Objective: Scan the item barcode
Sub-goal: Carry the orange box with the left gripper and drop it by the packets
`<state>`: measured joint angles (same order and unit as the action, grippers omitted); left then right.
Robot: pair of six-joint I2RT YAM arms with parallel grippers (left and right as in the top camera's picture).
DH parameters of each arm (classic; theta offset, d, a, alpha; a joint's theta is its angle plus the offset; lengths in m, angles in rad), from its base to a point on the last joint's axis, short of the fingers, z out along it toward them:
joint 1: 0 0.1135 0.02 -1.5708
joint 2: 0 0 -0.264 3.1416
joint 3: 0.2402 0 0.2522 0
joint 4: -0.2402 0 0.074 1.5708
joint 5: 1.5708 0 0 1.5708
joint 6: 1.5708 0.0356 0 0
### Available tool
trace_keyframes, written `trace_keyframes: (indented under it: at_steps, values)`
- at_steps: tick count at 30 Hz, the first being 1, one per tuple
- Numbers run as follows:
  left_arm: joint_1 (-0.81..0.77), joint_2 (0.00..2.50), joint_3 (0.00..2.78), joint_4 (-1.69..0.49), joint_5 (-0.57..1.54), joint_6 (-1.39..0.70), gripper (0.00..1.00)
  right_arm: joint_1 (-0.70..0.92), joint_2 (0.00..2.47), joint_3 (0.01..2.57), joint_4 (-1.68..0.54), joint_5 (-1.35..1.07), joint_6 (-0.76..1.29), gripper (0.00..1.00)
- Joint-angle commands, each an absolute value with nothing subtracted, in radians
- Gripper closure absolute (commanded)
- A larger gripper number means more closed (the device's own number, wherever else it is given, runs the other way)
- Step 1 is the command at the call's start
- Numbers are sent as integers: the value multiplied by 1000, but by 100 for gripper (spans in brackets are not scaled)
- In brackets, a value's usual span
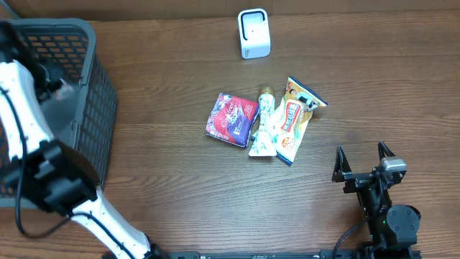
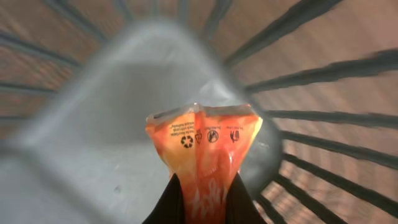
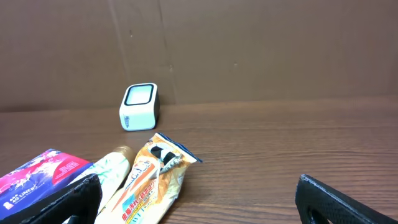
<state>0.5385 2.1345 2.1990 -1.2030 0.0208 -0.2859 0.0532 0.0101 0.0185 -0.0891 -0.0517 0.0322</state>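
- Looking through the left wrist view, we found the left hand [image 2: 202, 208] clenched on the near end of an orange packet [image 2: 202, 140]. It was inside the basket [image 2: 323, 68] at the far left of the tabletop [image 1: 180, 187].
- The packet's long axis ran straight away from the hand, and its crimped end with the recycling marks pointed toward the grey basket floor. No barcode showed on the face we could see.
- The scanner [image 1: 254, 33] stood at the far edge near the middle, well apart from the basket and to its right. We judged the coming move to be a lift out of the basket and a carry rightward to the packets lying mid-tabletop.
- The right hand [image 1: 361, 157] hung released and empty at the near right, closer to the three packets [image 1: 263, 126] lying mid-tabletop than to the held one. The left arm was the one placed for this carry.
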Motion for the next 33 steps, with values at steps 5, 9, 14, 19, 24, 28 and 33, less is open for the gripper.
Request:
trace_keyframes:
  at_steps: [5, 9, 14, 19, 24, 28, 33]
  values:
    - [516, 1805, 2299, -1262, 212, -285, 96, 57, 3, 8, -81, -46, 29, 0]
    - [443, 1701, 2299, -1305, 376, -285, 96, 57, 3, 8, -81, -46, 29, 0]
    - [239, 1677, 2296, -1408, 415, -280, 96, 57, 3, 8, -81, -46, 29, 0]
    - [-15, 1720, 2201, -1458, 385, -262, 96, 57, 3, 8, -81, -46, 29, 0]
    - [-237, 1788, 2039, -1375, 385, -270, 96, 57, 3, 8, -81, -46, 29, 0]
    - [-400, 1883, 1921, -1263, 386, -321, 96, 57, 3, 8, -81, -46, 29, 0]
    - [-548, 2041, 1879, -1110, 386, -430, 96, 57, 3, 8, -81, -46, 29, 0]
